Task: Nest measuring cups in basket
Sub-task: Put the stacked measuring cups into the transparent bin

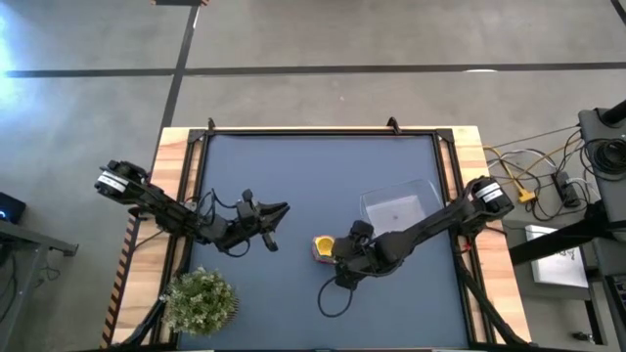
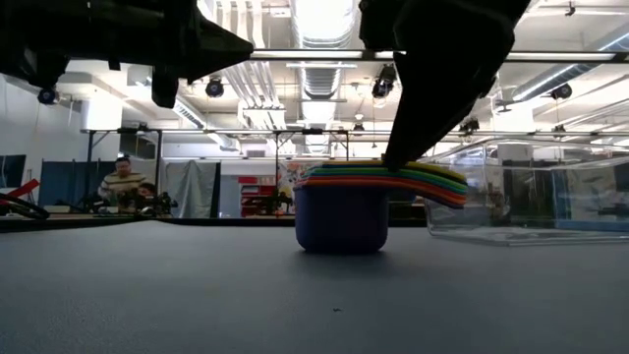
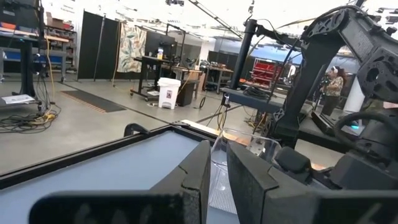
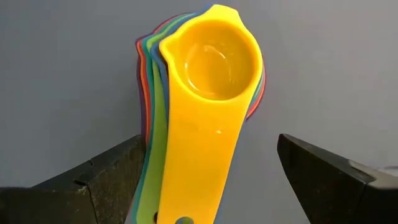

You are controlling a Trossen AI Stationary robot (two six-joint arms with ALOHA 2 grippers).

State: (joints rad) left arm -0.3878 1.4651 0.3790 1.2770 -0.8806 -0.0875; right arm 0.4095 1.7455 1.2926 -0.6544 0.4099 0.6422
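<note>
The measuring cups point(image 4: 208, 93) are seen nested in one stack, yellow on top, standing on the desk point(image 1: 293, 166) just beside the basket point(image 1: 401, 207), not in it. The right tool point(image 4: 211, 180) is held directly above the fanned handles, its fingers spread apart on either side of them. The stack's long axis is judged to run back toward the right wrist, so a closing grasp falls across the handles. The left tool point(image 1: 282, 208) is held farther away, fingers nearly together.

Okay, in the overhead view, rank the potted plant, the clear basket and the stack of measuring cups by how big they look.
1. Basket and potted plant: similar size, too close to rank.
2. Stack of measuring cups: clearly smallest.
</note>
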